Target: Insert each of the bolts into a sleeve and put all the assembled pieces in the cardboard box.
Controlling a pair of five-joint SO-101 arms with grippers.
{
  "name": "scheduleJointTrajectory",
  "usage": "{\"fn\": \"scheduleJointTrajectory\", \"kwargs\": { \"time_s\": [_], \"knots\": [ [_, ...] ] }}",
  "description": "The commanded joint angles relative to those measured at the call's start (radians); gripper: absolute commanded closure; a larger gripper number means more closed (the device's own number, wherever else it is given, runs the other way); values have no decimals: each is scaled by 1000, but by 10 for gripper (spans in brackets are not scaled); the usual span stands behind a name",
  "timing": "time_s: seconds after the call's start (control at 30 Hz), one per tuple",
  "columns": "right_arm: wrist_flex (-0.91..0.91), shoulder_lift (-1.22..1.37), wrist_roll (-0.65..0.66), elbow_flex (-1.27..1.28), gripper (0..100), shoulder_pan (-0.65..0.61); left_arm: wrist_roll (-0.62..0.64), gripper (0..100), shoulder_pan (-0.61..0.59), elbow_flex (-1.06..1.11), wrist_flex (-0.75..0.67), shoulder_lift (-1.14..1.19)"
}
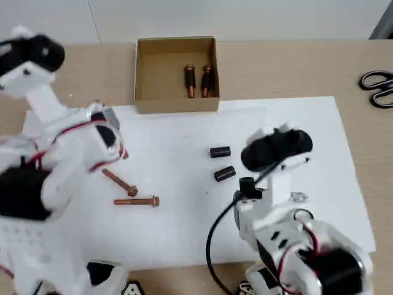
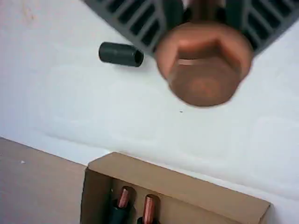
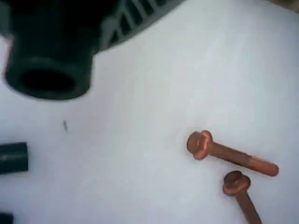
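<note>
Both arms are loaded and the mating step is in hand! The left end effector (image 2: pixel 202 10) is clamped on a copper bolt (image 2: pixel 203 65), head toward its wrist camera, hovering over the left part of the white sheet (image 1: pixel 184 227). Over on the right, the right end effector (image 1: pixel 249 192) grips a black sleeve (image 3: pixel 46 70) lifted off the sheet, its open bore showing to its own wrist camera. The two held parts sit well apart, so nothing is inserted yet. In the cardboard box (image 1: pixel 142 74) at the far edge of the sheet, two assembled pieces (image 1: pixel 190 80) lie side by side: two done, three pairs to go by this count. Two spare sleeves (image 1: pixel 220 152) wait just left of the right arm, two loose bolts (image 1: pixel 136 201) lie near the left arm, and scissors (image 1: pixel 377 89) sit far right on the desk (image 1: pixel 276 67). The next move looks to call for lining up shank tip and bore, closing the gap and sliding in straight. A slight tilt would likely catch the bolt on the sleeve's rim.
</note>
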Motion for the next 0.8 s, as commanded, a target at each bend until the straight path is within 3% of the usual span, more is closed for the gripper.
{"fn": "scheduleJointTrajectory", "kwargs": {
  "time_s": [0.0, 0.17, 0.33, 0.53, 0.77],
  "knots": [
    [-1, -7, 48, -40, 996, -2, -6, 994, 3, 61, 5, -104],
    [-10, -7, 44, -40, 996, -16, -3, 994, 3, 153, -31, -218],
    [-31, -10, 21, -38, 996, -136, -6, 994, 5, 300, -144, -388],
    [-217, -13, -3, -9, 996, -209, -6, 994, 5, 512, -258, -624],
    [-398, -13, 0, 114, 996, -220, -6, 994, 5, 667, -281, -844]
  ]
}}
